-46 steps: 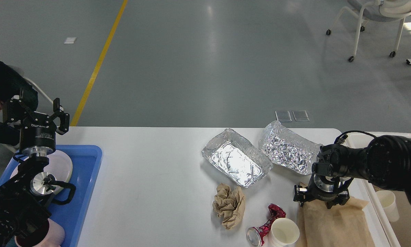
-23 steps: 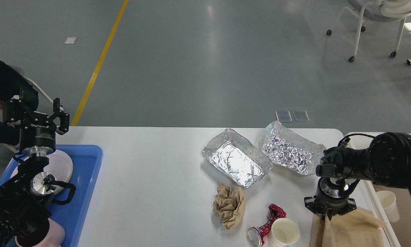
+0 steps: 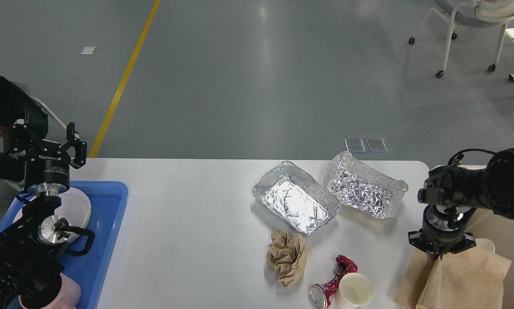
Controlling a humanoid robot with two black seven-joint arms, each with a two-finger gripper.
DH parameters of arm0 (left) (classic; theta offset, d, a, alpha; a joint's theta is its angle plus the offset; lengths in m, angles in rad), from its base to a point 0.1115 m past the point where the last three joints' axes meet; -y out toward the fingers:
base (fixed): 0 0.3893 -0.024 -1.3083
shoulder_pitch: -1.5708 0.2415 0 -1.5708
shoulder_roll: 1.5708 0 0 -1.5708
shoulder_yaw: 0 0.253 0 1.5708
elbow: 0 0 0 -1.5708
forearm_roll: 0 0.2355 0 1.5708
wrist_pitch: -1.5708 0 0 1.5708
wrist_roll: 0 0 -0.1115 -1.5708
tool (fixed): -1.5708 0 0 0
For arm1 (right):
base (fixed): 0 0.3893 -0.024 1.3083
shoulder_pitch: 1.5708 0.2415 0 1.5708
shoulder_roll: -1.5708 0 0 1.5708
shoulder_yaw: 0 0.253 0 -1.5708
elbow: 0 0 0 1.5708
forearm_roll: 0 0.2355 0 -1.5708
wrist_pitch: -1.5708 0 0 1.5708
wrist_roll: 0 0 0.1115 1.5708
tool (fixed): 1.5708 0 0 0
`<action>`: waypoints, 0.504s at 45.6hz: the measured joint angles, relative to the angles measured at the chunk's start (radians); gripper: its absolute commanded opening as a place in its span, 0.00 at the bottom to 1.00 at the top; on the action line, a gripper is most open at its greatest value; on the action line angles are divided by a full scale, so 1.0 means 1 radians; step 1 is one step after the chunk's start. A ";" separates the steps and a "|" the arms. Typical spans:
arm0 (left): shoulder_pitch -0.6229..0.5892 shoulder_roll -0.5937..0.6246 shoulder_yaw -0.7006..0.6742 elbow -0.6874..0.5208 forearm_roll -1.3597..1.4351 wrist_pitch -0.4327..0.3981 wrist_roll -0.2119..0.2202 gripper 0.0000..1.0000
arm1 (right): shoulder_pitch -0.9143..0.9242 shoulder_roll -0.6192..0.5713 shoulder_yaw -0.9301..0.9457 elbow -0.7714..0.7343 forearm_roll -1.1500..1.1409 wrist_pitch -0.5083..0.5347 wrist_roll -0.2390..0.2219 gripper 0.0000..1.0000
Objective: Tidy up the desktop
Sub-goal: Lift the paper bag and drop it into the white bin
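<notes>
Only one bit of writing shows, and we list it first.
Writing: white lettering on the black collar of our left gripper (image 3: 45, 139); it appears upside down and we cannot read it for certain.
Left gripper: raised over the far left corner, its two fingers spread wide apart with nothing between them.
Right gripper (image 3: 440, 253): pointing down at the right edge; a brown paper bag (image 3: 463, 279) hangs from it, so its fingers are closed on the bag's top.
Desktop (image 3: 188, 223): the wide white surface lies below and between our two grippers, stretching from the left one across to the right one.
Blue tray (image 3: 107, 223): directly beneath our left gripper, with a white plate (image 3: 77, 208) in it.
Foil trays: one open tray (image 3: 295, 202) and one crumpled tray (image 3: 364, 185), side by side, to the left of our right gripper and farther back.
Crumpled paper (image 3: 287, 256): well left of our right gripper, on the desktop.
Crushed can (image 3: 332, 283): red, lying just beside a white paper cup (image 3: 355, 291), both left of and below our right gripper.
Second cup (image 3: 485, 244): just right of our right gripper, partly hidden by the bag.
</notes>
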 measured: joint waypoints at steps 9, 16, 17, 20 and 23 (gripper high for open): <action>0.000 0.000 0.000 0.000 0.000 0.000 0.000 0.97 | 0.130 -0.081 -0.036 0.000 -0.016 0.043 0.000 0.00; 0.000 0.000 0.000 0.000 0.000 0.000 0.000 0.97 | 0.262 -0.129 -0.019 0.000 -0.016 0.057 0.003 0.00; 0.000 0.000 0.000 0.000 0.000 0.000 0.000 0.97 | 0.286 -0.137 -0.012 0.000 -0.015 0.058 0.003 0.00; 0.000 0.000 0.000 0.000 0.000 0.000 0.000 0.97 | 0.349 -0.155 0.007 0.000 -0.009 0.061 0.005 0.00; 0.000 0.000 0.000 0.000 0.000 0.000 0.000 0.97 | 0.422 -0.180 0.033 0.000 -0.002 0.072 0.007 0.00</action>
